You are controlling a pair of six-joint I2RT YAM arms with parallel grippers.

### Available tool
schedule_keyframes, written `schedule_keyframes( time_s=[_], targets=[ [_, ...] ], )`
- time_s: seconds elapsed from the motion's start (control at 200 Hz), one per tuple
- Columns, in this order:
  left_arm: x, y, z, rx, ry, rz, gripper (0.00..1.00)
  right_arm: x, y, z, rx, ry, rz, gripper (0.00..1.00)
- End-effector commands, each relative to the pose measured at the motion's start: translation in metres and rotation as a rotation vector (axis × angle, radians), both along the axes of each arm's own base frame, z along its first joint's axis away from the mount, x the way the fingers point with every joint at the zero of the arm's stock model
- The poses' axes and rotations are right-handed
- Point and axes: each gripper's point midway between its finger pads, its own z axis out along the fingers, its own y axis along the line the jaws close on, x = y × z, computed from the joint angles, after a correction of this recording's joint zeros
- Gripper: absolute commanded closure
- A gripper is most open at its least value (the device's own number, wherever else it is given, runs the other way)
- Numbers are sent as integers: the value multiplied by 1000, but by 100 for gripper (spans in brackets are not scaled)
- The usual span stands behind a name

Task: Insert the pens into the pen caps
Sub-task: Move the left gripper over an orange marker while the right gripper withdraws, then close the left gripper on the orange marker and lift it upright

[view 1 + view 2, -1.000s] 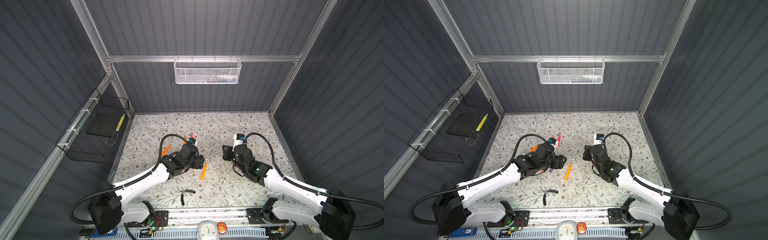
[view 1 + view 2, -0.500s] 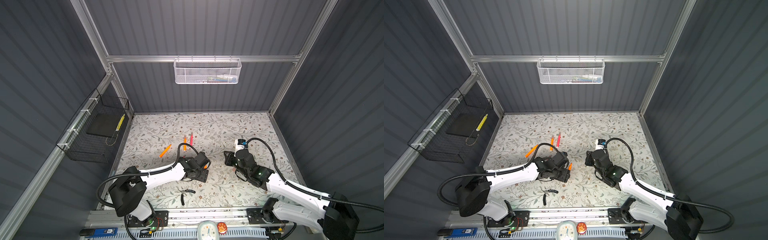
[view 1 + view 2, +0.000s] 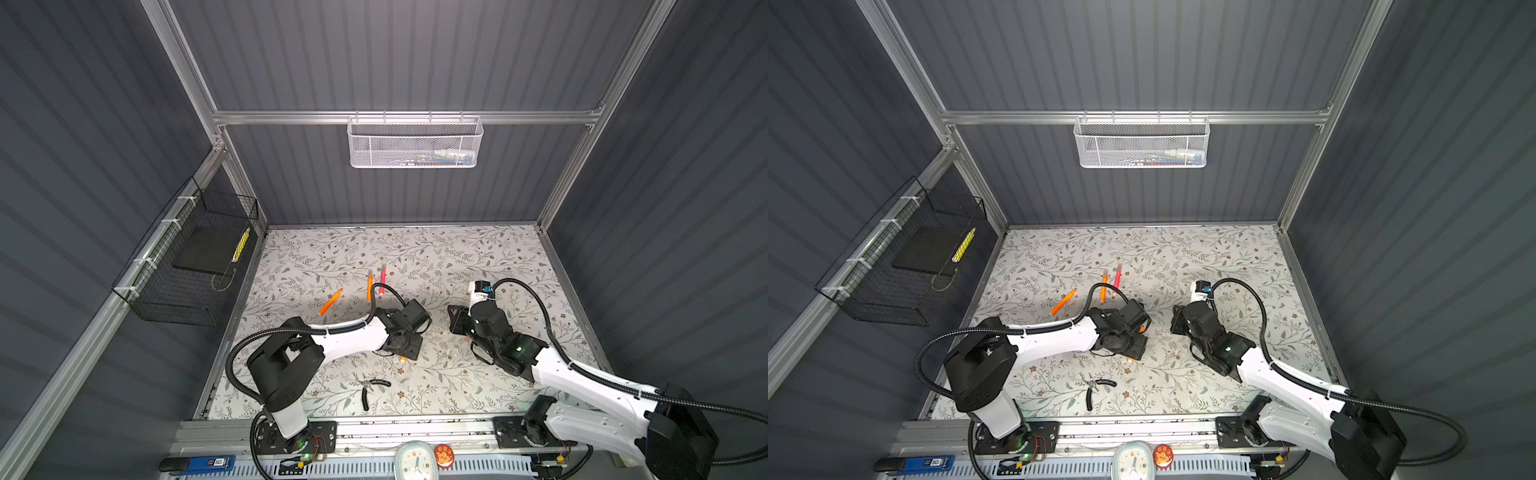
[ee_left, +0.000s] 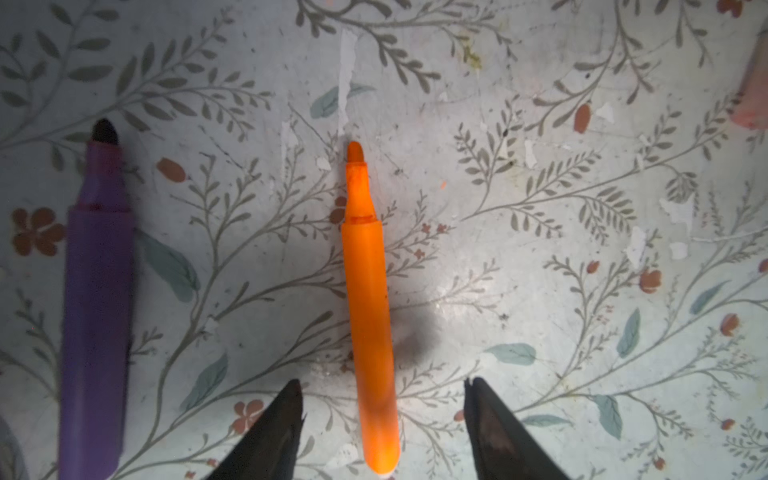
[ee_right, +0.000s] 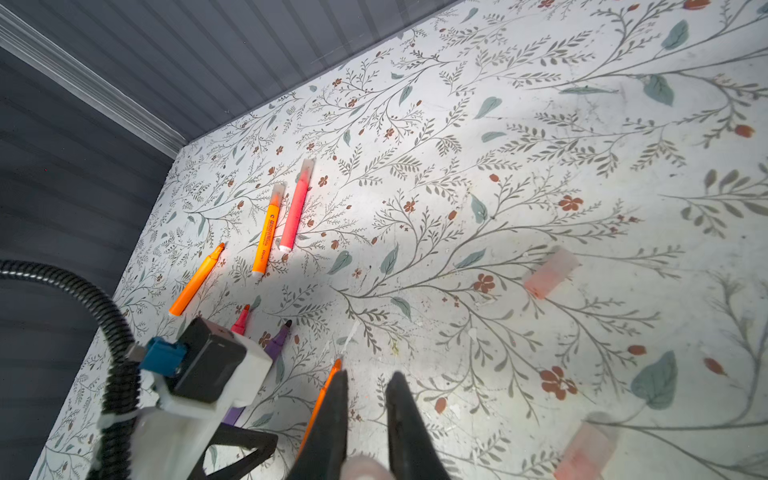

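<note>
Left wrist: left end effector (image 4: pixel 383 381) spread astride orange pen (image 4: pixel 368 291), likely to grab it; right end effector (image 5: pixel 369 374) seems to pinch cap (image 5: pixel 363 469) for insertion.

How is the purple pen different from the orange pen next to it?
The purple pen has a dark tip; the orange pen has an orange tip. The purple pen looks fatter than the orange pen. The orange pen lies between the fingers of the open left claw, untouched; the purple pen lies outside them. Both lie flat, uncapped, pointing the same way.
</note>
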Motion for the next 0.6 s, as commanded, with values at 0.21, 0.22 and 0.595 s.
schedule_keyframes(
  time_s=[0.21, 0.22, 0.595],
  targets=[
    [-1, 6, -18, 111, 60, 3, 55, -3, -3, -4, 8, 2, 1, 100],
    [-2, 6, -18, 111, 62, 3, 55, -4, -2, -5, 7, 3, 2, 100],
    [-8, 14, -21, 86, 60, 24, 93, -4, -2, -4, 24, 0, -3, 100]
  ],
)
